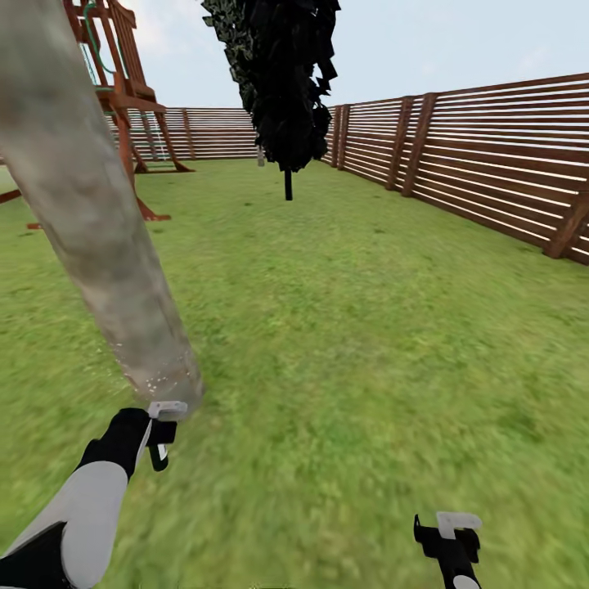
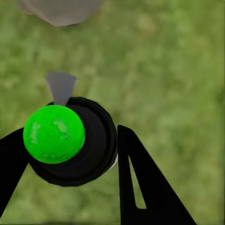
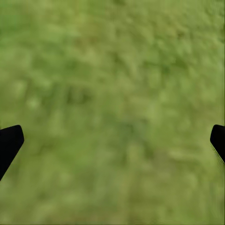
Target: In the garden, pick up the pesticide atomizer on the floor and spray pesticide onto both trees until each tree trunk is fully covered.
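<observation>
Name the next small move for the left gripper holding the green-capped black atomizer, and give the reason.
Probably tilt the left gripper upward: the green-capped black atomizer sits between its fingers, beside the pale mottled tree trunk, and white specks show only near the base.

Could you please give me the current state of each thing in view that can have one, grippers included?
left gripper: shut on the pesticide atomizer, held close to the trunk's base.
pesticide atomizer: gripped, off the ground, green cap toward the wrist camera.
right gripper: open, empty, over grass.
tree trunk: standing, white specks of pesticide near its base; higher up looks bare.
dark tree: standing far off, untouched as far as visible.
</observation>
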